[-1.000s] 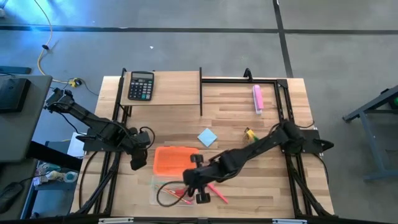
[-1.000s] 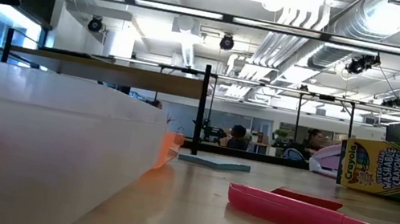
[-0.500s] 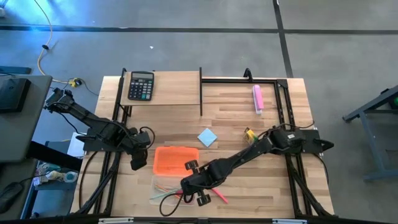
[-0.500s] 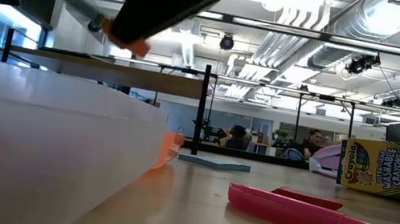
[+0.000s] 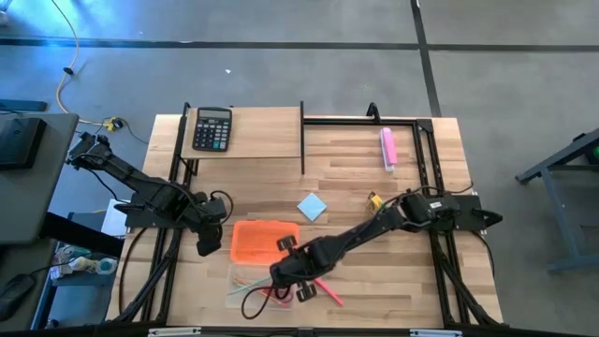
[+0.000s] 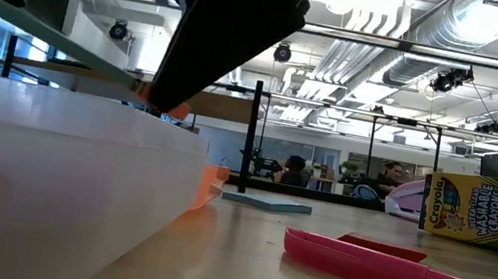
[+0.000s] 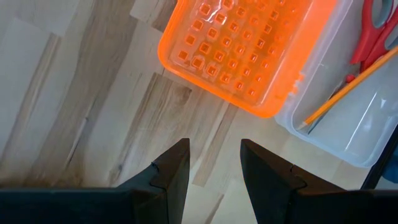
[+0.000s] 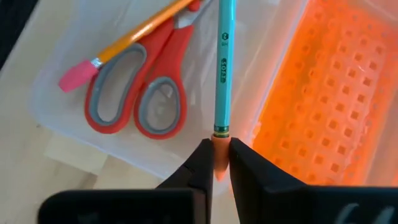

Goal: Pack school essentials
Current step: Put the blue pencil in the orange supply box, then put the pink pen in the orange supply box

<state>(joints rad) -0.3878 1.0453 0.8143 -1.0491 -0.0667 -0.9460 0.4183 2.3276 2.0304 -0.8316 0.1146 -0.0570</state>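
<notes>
My right gripper (image 8: 217, 162) hangs over the clear plastic box (image 5: 251, 284) near the table's near edge, shut on a teal pencil (image 8: 222, 68). Red-handled scissors (image 8: 143, 87) and a yellow pencil (image 8: 134, 34) lie inside the box. The orange lid (image 5: 265, 241) lies against the box's far side. My left gripper (image 7: 214, 168) waits open over bare wood left of the lid. A red pen (image 6: 409, 273) lies right of the box. The light-blue notepad (image 5: 313, 207) and the yellow-green crayon box (image 5: 375, 201) rest on the table farther back. My right gripper pinches the teal pencil at its orange eraser end (image 8: 219, 144) between the two fingertips. The fingers slant down from the table's right, and the pencil lies crosswise to them, running off toward the left and slightly up. It is lifted clear and reaches out over the box, above its rim (image 6: 77, 136).
A black calculator (image 5: 211, 128) sits on the raised shelf at the far left. A pink bar (image 5: 387, 148) lies near the far right corner. A black frame (image 5: 302, 136) stands along the far and side edges. Open wood lies between the notepad and the box.
My right gripper has carried the teal pencil a little toward the table's left and down toward the clear box. In the low view it was out of the picture a second ago and now hangs just above the box's rim. The left arm has kept still.
</notes>
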